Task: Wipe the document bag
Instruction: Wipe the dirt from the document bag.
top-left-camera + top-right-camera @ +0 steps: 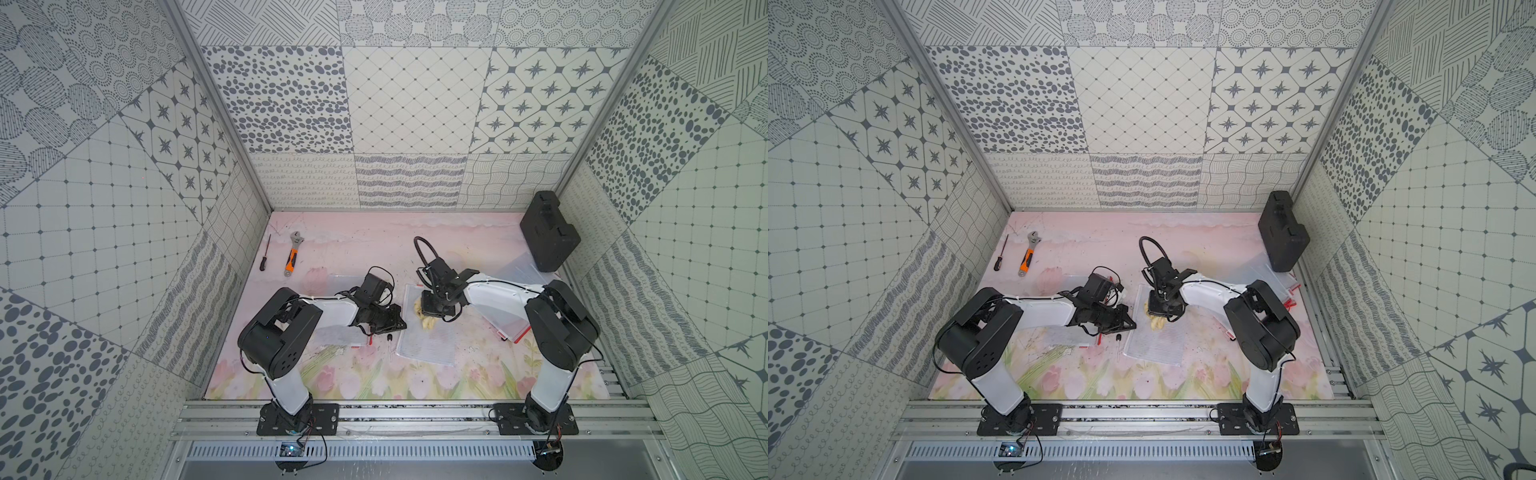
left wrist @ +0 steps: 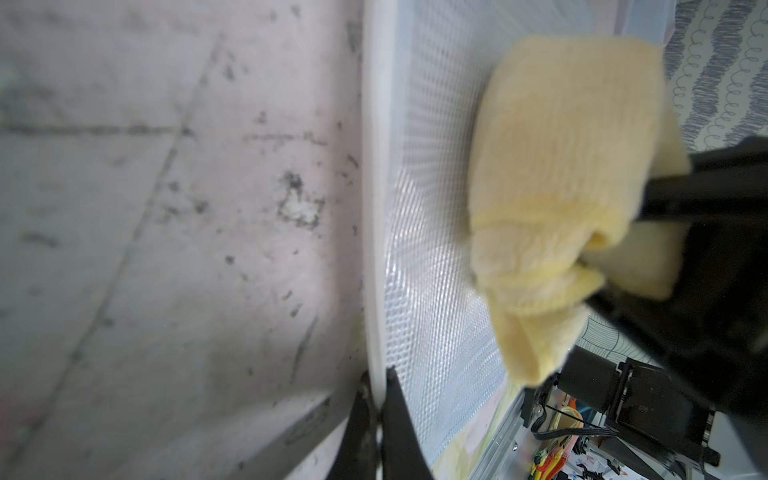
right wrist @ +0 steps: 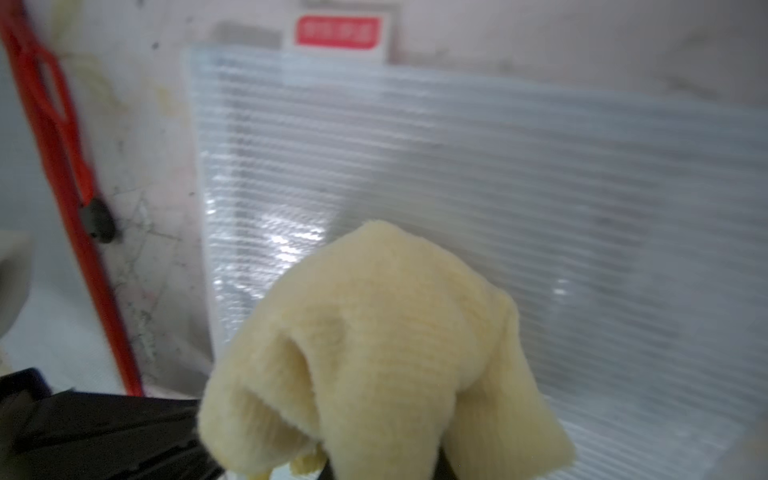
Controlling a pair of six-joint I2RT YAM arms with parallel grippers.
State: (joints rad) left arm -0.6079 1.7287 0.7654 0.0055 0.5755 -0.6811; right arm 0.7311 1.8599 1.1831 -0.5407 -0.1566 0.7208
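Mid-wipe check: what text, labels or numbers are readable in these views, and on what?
No text is legible.
Red label on a white tab past the document bag edge: pale characters, too blurred to read.
Wrench, black case, yellow cloth: no marking readable at this size.

document bag (image 1: pixel 430 347) — translucent mesh, lying flat (white-edged) | cloth (image 1: pixel 427 321) — yellow, bunched, on its far half

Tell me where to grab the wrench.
Grip the wrench by its orange handle, from straight above, jaws across its narrow width. It lies flat on the mat, and the screwdriver beside it lies apart, leaving room.
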